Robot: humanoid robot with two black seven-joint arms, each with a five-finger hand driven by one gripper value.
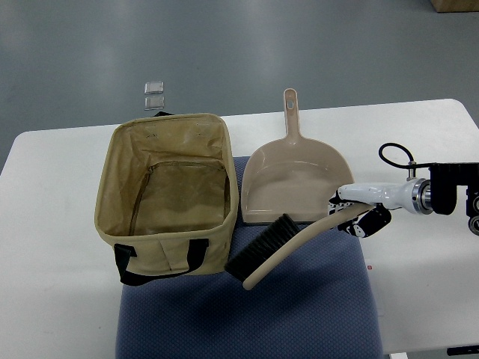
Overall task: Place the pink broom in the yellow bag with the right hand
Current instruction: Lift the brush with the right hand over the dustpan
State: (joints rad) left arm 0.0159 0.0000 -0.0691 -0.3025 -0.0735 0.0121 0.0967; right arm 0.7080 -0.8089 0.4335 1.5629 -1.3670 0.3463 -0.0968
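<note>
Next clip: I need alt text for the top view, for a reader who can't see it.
The robot's right hand reaches in from the right and grips the handle end of a beige hand broom over a blue mat. Left of the broom an open tan fabric bag stands empty, and a matching dustpan lies beside it on the white table.

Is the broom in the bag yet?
Out. The beige curved-handled broom is held over the blue mat beside the open tan fabric bag, whose inside looks empty.

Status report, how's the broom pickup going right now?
Right hand at broom handle end, grip closed. Broom held over blue mat, beside open bag. Dustpan behind broom; path clear. Left hand unseen.
</note>
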